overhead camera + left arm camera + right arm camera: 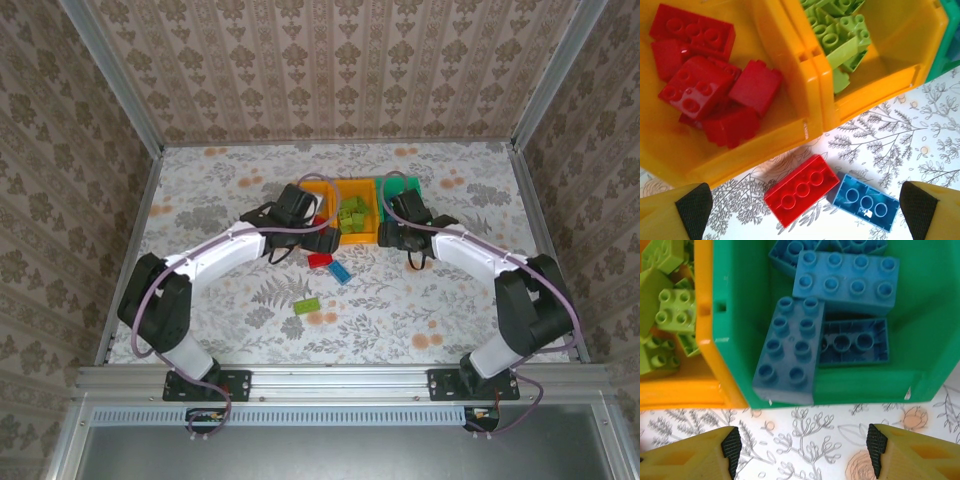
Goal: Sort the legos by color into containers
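Sorting is judged nearly complete. Red legos sit in the left orange bin, lime in the middle orange bin, blue in the green bin. Three are left on the tabletop: a red brick and a blue brick side by side, and a lime brick apart from them. Your left fingers stand wide open over the pair. Your right fingers are parted, gripping nothing.

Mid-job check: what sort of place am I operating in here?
Probably a staged lab test cell rather than a real room: wallpaper panels set in aluminium posts, a floral-print tabletop, and a metal mounting rail along the near edge.
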Controlling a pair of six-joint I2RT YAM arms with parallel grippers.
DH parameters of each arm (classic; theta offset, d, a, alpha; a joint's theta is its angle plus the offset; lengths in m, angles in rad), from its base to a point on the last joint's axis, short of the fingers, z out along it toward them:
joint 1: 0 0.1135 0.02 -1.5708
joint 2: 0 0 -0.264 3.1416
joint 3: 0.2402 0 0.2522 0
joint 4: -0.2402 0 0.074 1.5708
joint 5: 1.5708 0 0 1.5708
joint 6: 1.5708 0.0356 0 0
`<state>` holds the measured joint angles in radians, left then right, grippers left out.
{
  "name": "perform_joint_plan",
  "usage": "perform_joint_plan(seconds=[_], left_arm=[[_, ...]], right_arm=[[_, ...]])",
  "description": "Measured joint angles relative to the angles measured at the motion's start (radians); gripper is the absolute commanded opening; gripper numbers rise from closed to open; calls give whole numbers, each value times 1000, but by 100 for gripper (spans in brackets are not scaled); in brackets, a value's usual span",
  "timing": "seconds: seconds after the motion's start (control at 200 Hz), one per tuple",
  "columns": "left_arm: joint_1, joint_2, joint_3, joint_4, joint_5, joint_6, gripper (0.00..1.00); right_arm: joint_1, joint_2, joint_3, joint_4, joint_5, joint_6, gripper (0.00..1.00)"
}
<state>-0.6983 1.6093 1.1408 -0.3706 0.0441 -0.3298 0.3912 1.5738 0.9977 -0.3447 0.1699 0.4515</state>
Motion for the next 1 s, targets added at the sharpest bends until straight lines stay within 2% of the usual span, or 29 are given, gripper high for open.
perform_joint_plan(seconds=[0.12, 0.34, 0.62, 1.0], left_arm=[[8, -12, -26, 0, -7, -8, 100], [19, -42, -60, 2, -15, -14, 100], [31, -82, -87, 6, -19, -15, 100], [39, -83, -114, 12, -19, -24, 100]], right_arm=[[-5, 55, 56, -10, 10, -12, 62], [-7, 143, 134, -49, 10, -31, 47], [-9, 157, 150, -84, 11, -29, 30], [-15, 79, 184, -102, 74, -31, 27]])
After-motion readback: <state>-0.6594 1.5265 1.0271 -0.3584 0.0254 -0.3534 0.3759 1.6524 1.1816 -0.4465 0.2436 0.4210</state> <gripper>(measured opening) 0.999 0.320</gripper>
